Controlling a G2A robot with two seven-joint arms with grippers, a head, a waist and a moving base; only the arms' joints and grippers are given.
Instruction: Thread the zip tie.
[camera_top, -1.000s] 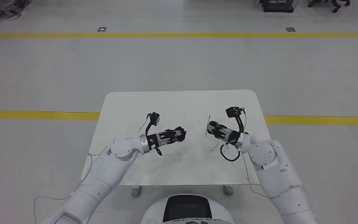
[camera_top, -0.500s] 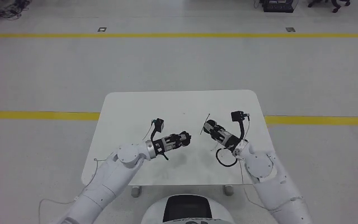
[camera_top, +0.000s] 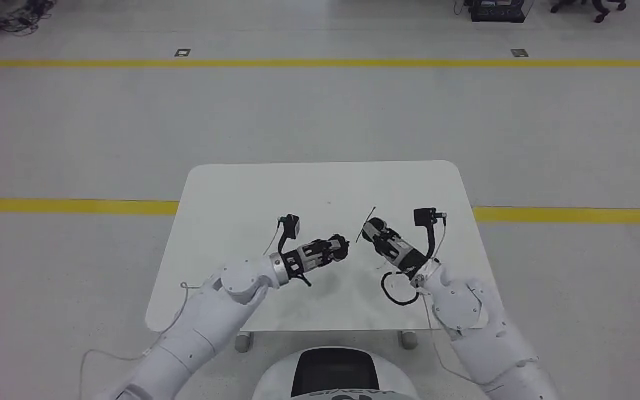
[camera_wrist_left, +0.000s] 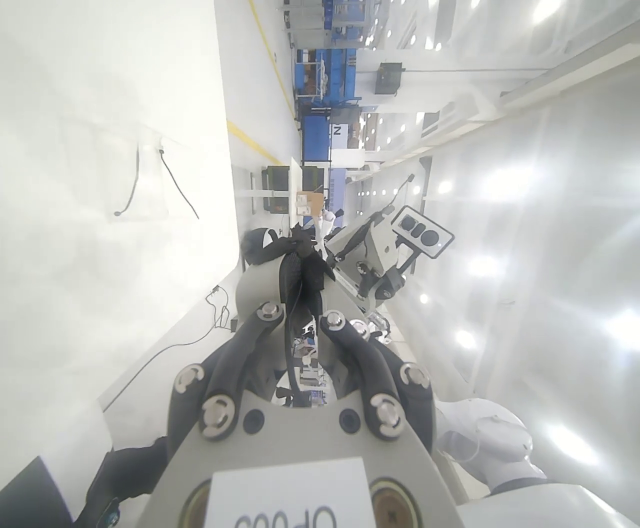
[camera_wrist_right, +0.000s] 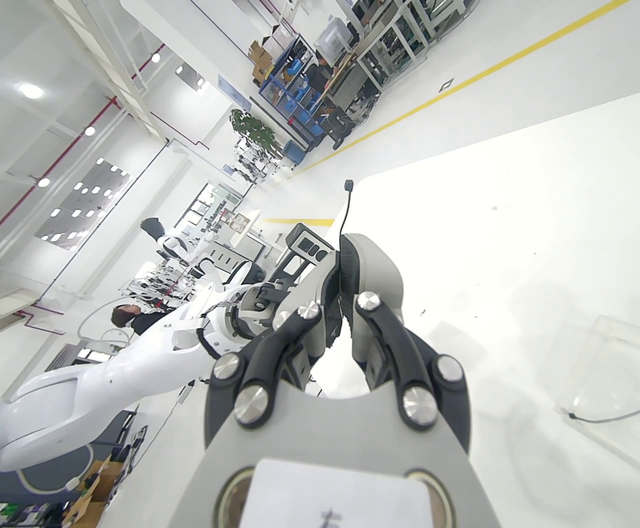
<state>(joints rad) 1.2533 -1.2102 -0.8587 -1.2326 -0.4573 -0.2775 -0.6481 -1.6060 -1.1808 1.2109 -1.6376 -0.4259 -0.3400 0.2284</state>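
Observation:
Above the middle of the white table (camera_top: 230, 200), my two grippers face each other with a small gap between their tips. My right gripper (camera_top: 368, 231) (camera_wrist_right: 342, 270) is shut on a black zip tie (camera_wrist_right: 344, 220). Its strap sticks out past the fingertips and ends in the small square head (camera_wrist_right: 348, 186); from above it is a thin dark line (camera_top: 366, 217). My left gripper (camera_top: 335, 243) (camera_wrist_left: 300, 270) is shut too, with a thin black strap (camera_wrist_left: 287, 350) running back between its fingers.
A clear shallow tray (camera_wrist_left: 125, 150) (camera_wrist_right: 607, 350) lies on the table with spare black zip ties (camera_wrist_left: 131, 185) (camera_wrist_left: 179, 187) (camera_wrist_right: 595, 417) in it. Black cables loop off the right wrist (camera_top: 400, 285). The floor around has yellow lines (camera_top: 90, 206).
Both grippers have drawn in toward each other over the table's middle, so the gap between their tips has narrowed. The right one still holds its zip tie.

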